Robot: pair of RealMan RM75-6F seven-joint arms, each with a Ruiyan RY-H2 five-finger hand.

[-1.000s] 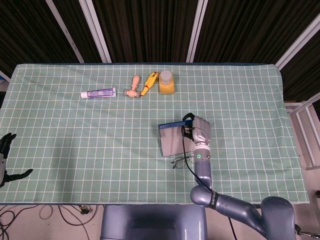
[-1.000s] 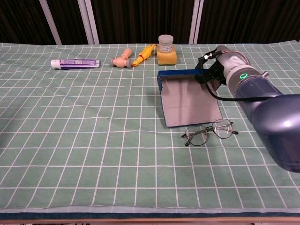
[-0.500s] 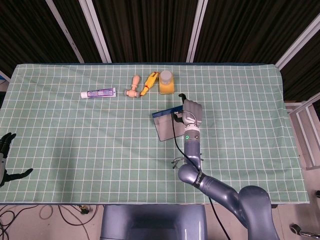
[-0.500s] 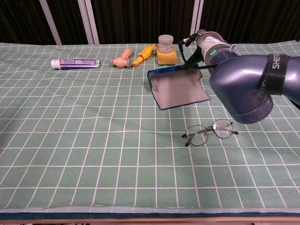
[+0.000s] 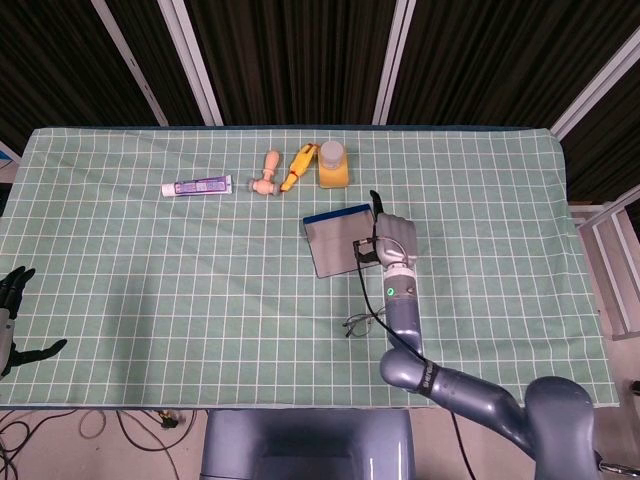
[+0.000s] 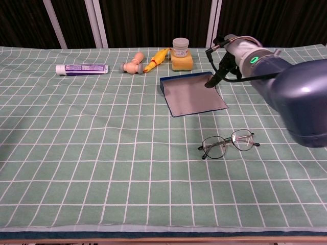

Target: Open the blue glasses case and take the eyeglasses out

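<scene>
The blue glasses case (image 6: 192,94) lies flat on the green checked cloth (image 6: 92,153), roughly centre table, its grey inner face up, so it reads as opened out. The eyeglasses (image 6: 228,143) sit on the cloth on their own, down at about five o'clock from the case and clear of it, lenses toward me, nothing touching them. So by the look of it the main job is done: case open, glasses out. The right hand (image 6: 225,64) is over the case's three o'clock edge, fingertips pointing down at the far right corner; from the chest view they seem to be on or just above that corner, and I cannot tell whether they pinch the case or merely hover, nor how far the fingers are parted. From the head view the same hand (image 5: 392,240) sits just beside the case's right edge. The left hand (image 5: 12,312) is way off at the nine o'clock edge of the table, fingers spread, holding nothing. Up at twelve o'clock there is a row of bystanders: a toothpaste tube (image 6: 82,69), a small wooden toy (image 6: 132,65), a yellow toy (image 6: 158,59) and a white jar on a yellow sponge (image 6: 181,55), all well apart from the action. What is left, I would judge, is only for the right hand to come away from the case.
</scene>
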